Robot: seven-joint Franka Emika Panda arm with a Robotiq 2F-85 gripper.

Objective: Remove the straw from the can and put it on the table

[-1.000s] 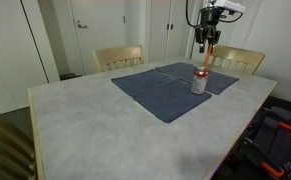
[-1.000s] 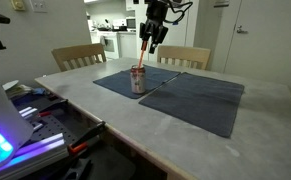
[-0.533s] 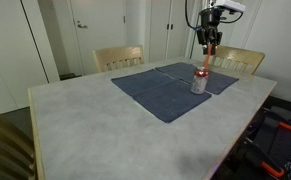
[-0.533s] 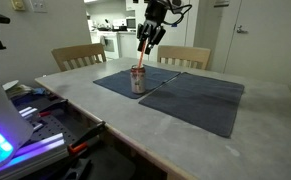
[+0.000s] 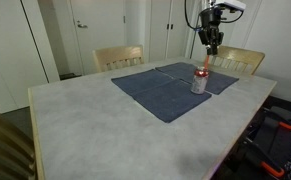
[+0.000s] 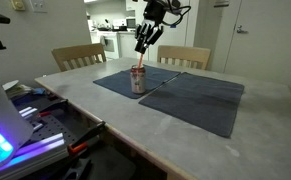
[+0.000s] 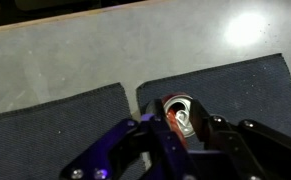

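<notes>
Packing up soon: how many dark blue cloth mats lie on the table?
2. One mat lies under the can; the other mat lies right beside it, a narrow gap between them. None seems hidden.

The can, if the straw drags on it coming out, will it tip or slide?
Probably light, being small, so the can could tip or lift if the straw catches. It stands upright on a cloth mat, which likely resists sliding. The straw leans toward the end effector closing on it, so some sideways rubbing seems possible.
</notes>
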